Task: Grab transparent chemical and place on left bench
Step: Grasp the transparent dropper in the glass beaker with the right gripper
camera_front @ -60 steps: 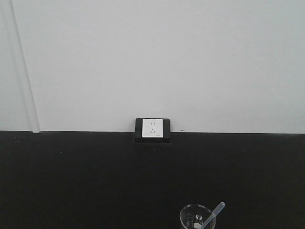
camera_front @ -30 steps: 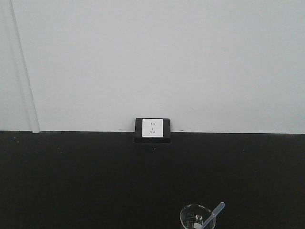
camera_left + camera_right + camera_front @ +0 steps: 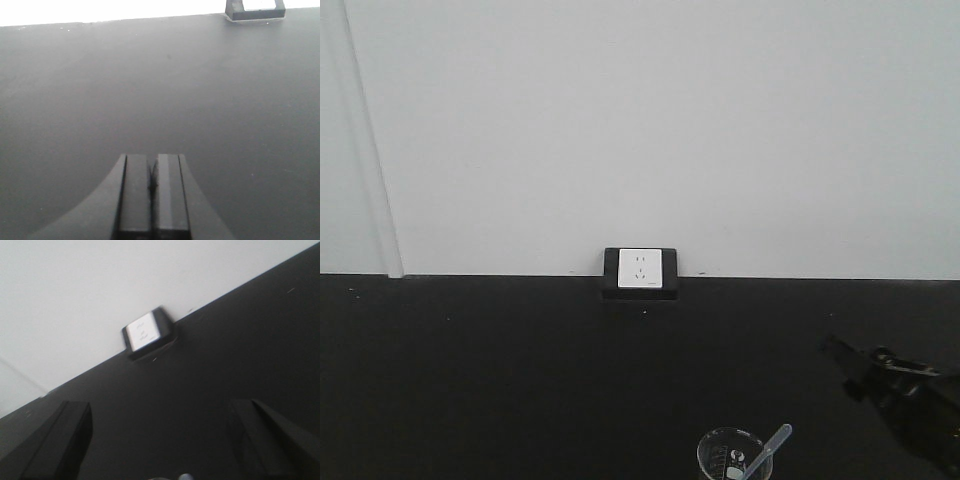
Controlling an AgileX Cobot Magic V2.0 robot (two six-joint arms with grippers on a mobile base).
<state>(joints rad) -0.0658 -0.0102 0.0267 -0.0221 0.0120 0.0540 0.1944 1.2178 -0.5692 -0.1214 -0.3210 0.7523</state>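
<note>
The transparent chemical, a slim clear bluish pipette [image 3: 772,447], leans bulb-up in a small glass beaker [image 3: 725,456] at the bottom edge of the front view. Its bulb tip [image 3: 185,476] just shows at the bottom of the right wrist view. My right gripper [image 3: 850,362] is open, to the right of and slightly behind the beaker; in its wrist view [image 3: 160,410] the jaws stand wide apart and empty. My left gripper [image 3: 152,159] is shut and empty over bare worktop. The left bench with white bins is out of view.
The black worktop [image 3: 520,380] here runs against a white wall and carries a white wall socket [image 3: 640,270] in a black housing, also seen in the left wrist view [image 3: 255,10] and the right wrist view [image 3: 147,332].
My right arm has come into the front view from the lower right, towards the beaker. The beaker and pipette have not moved.
</note>
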